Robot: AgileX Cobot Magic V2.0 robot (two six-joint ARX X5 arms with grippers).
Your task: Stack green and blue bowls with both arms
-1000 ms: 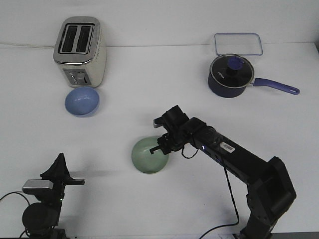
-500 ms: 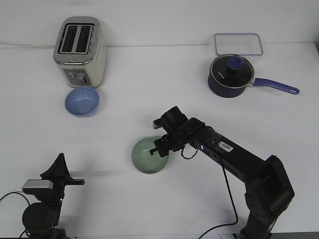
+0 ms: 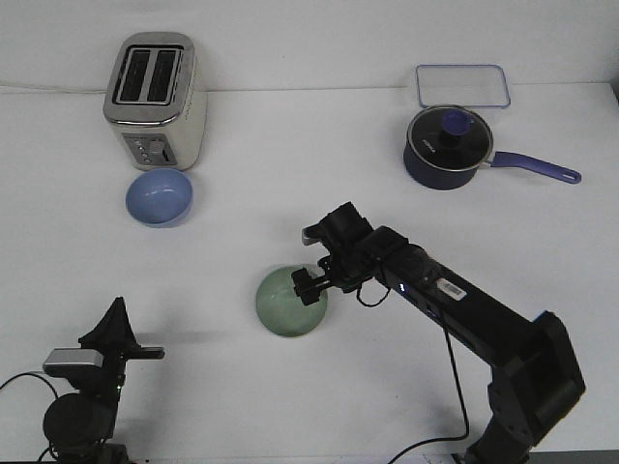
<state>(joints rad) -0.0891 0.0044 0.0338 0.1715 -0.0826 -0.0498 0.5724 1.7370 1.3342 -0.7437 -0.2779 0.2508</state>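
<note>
One view shows it all. The right end effector has moved left and now is open at the green bowl rim at 2 o'clock. The blue bowl waits by the toaster. Pulling away seems next.

Black jointed right arm, white label, cable.

A plain white table under even, soft light, with a white wall behind.

no readable text, arm label illegible
</note>
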